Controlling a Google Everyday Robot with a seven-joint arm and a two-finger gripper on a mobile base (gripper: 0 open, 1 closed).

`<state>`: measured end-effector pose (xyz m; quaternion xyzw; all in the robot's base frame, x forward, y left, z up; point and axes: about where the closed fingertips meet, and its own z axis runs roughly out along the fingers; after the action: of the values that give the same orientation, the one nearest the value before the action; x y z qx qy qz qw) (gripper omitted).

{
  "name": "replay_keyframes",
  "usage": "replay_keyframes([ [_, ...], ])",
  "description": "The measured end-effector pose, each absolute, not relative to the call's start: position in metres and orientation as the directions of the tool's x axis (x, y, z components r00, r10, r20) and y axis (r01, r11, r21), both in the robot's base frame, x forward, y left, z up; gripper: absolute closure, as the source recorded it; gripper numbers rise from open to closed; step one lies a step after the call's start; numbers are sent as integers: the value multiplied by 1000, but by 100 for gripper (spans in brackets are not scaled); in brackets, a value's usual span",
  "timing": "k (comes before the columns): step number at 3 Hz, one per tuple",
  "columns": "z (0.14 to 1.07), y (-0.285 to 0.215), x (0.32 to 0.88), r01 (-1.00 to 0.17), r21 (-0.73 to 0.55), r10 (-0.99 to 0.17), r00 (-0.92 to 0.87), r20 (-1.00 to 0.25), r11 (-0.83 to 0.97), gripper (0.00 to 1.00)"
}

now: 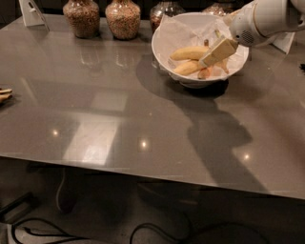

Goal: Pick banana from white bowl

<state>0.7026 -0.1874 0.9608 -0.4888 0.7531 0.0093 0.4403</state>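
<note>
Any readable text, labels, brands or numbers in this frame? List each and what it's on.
No text can be read.
White card, far left at the back: dark marks, too blurred to read.
Glass jars: no labels show.
Gripper, down in the white bowl by the banana: no readable marking.

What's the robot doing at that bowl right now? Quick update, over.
Gripper inside the bowl, at one end of the banana. Banana lying in bowl, not lifted. Shorter banana close beside it.
</note>
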Motion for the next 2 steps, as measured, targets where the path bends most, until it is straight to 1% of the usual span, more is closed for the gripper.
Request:
replay_keyframes([
  [1,947,-186,715,-744,-382,-701,-158,-696,547,26],
  [2,933,-185,720,-751,-351,-686,-182,-704,559,32],
])
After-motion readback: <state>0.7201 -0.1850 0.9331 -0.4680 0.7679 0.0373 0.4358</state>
